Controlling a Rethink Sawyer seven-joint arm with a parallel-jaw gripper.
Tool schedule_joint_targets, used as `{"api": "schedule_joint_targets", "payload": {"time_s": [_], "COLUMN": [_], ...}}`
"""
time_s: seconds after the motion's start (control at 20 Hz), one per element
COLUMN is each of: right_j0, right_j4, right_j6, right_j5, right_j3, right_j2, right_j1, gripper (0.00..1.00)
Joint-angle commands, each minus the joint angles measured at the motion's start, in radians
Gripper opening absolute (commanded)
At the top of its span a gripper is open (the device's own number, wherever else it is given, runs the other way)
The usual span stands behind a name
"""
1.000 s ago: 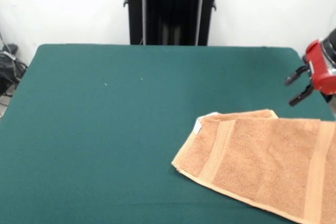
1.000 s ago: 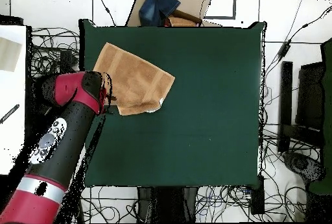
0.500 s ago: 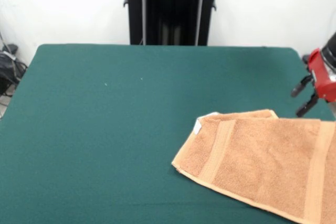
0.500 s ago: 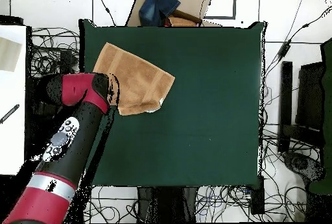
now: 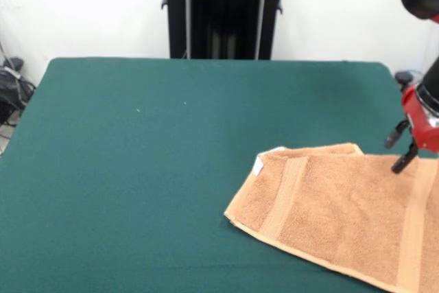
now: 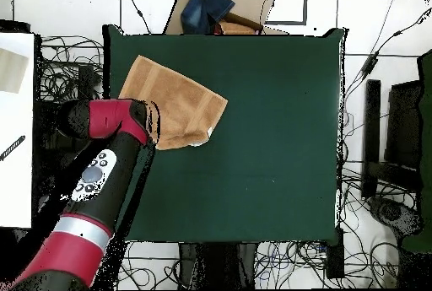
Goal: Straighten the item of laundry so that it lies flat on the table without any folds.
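The gripper, fingers apart, hovered at the folded towel's far edge; it should pinch only the top layer there, then peel it across the tabletop.

— Can any lettering, label or number be read anywhere?
— None; the towel's white tag shows no legible print, and nothing else carries writing.

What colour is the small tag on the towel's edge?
White; the tag on the orange-tan towel shows best in the front view.
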Motion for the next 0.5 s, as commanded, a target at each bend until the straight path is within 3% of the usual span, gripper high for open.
{"api": "schedule_joint_targets", "payload": {"time_s": [0.05, 0.3, 0.5], "right_j0": [-0.023, 0.003, -0.007], "right_j4": [0.017, 0.003, 0.001], "right_j6": [0.059, 0.100, 0.062], "right_j5": [-0.048, 0.019, 0.048], "right_j3": [0.107, 0.096, 0.142], "right_j2": [0.147, 0.104, 0.112], "right_j1": [0.036, 0.020, -0.042], "gripper": [1.00, 1.00, 1.00]}}
